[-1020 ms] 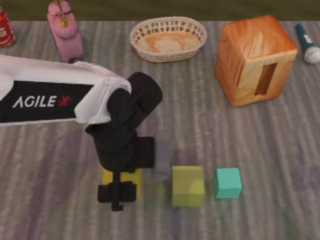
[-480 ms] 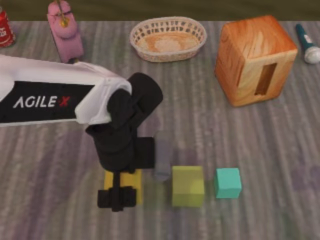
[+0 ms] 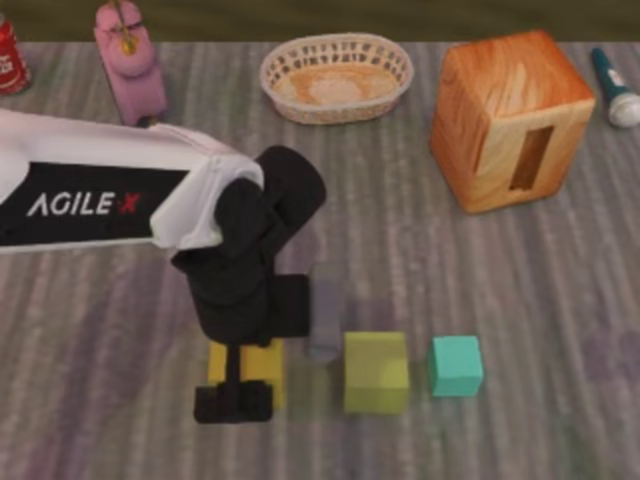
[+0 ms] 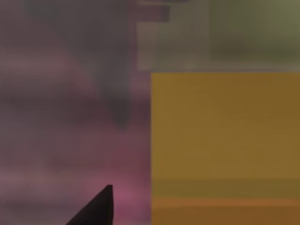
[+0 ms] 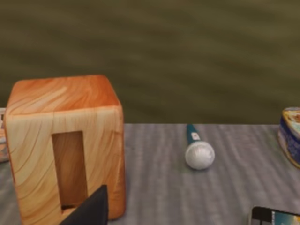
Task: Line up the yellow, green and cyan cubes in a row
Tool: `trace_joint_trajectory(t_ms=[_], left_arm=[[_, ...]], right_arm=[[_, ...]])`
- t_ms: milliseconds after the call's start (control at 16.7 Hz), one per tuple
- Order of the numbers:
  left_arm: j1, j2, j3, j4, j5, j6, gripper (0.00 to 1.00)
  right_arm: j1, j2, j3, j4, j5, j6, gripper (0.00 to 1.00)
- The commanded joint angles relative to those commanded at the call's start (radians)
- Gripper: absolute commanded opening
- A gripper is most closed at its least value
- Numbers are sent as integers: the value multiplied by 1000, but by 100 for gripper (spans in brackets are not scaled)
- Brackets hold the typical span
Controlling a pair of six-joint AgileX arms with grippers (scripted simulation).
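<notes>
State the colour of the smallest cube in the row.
Turquoise; the smallest cube shows best in the top view, at the row's right end.

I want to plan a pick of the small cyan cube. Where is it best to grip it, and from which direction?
Probably from straight above, fingers closing on the near and far faces of the cyan cube. It sits flat on the table, and the green cube stands close at its left, so those two faces look freest.

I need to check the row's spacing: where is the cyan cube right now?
In the top view the cyan cube sits near the table's front edge, right of centre, just right of the green cube and apart from it.
</notes>
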Motion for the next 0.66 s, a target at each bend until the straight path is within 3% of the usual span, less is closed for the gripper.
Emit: trace_joint_trajectory(t_ms=[660], left_arm=[[19, -102, 165, -267, 0, -3, 100]], right_arm=[[0, 0, 0, 0, 0, 0, 100]])
